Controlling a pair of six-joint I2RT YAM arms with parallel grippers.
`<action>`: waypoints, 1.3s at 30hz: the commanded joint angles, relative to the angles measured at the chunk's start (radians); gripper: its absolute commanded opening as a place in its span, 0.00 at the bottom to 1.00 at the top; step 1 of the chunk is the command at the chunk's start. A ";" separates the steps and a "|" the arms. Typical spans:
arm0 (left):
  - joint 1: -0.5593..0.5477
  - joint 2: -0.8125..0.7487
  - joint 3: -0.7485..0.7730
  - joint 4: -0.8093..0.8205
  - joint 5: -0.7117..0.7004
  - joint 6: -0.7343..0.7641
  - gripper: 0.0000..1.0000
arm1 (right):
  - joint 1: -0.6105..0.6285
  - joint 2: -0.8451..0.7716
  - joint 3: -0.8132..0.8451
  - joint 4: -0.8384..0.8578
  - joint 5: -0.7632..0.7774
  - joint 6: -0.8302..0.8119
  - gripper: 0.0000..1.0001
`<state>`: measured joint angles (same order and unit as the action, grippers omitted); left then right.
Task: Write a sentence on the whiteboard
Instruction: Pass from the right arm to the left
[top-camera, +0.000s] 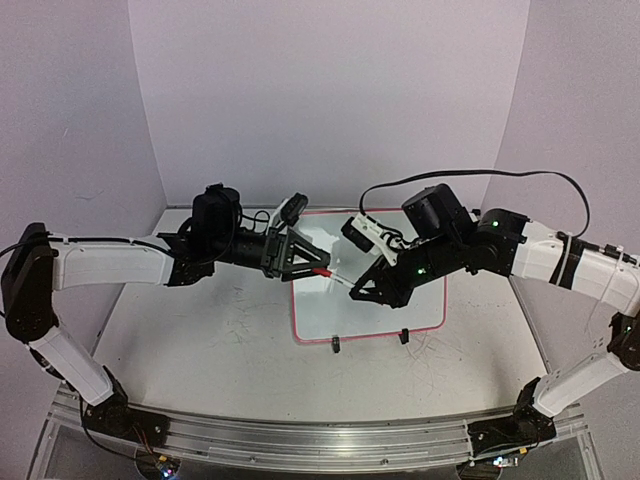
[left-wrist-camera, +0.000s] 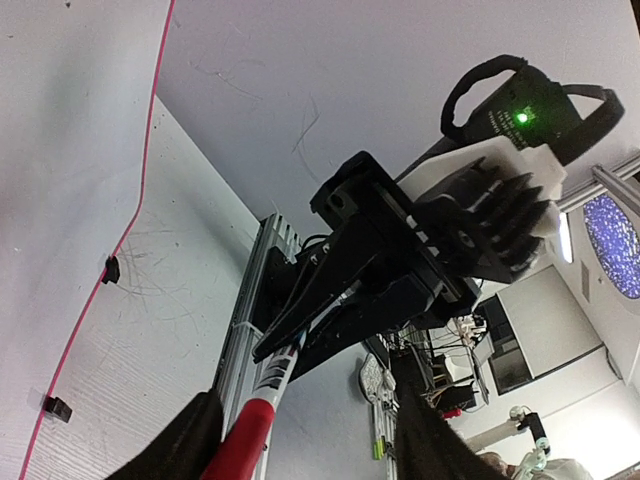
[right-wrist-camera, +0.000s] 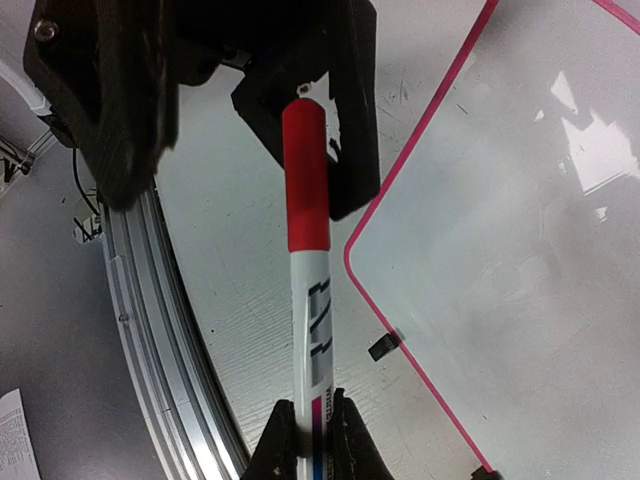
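Observation:
A marker with a white barrel and a red cap hangs level above the left part of the whiteboard, a glossy white board with a pink rim. My right gripper is shut on the barrel's end, fingers pinching it. Coming from the left, my left gripper stands open around the red cap. The cap lies against one of its fingers; the other stands apart. The sentence is out of view; the visible board surface is plain white.
Two small black stand feet sit at the board's near edge. An aluminium rail runs along the table's near side between the arm bases. The scuffed table top is boxed in by white walls at the left, back and right.

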<state>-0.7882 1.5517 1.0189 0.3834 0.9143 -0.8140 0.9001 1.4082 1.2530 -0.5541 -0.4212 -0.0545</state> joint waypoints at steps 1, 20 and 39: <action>-0.012 0.022 0.061 -0.027 -0.005 -0.002 0.54 | 0.006 0.000 0.012 0.010 -0.019 -0.057 0.00; -0.048 0.019 0.217 -0.410 -0.127 0.245 0.08 | 0.006 -0.022 -0.028 0.060 0.012 -0.090 0.00; -0.049 -0.002 0.202 -0.409 -0.071 0.252 0.19 | 0.006 -0.093 -0.091 0.118 0.015 -0.054 0.00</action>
<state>-0.8326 1.5776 1.1946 -0.0267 0.8184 -0.5743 0.9005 1.3331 1.1534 -0.4686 -0.4051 -0.1186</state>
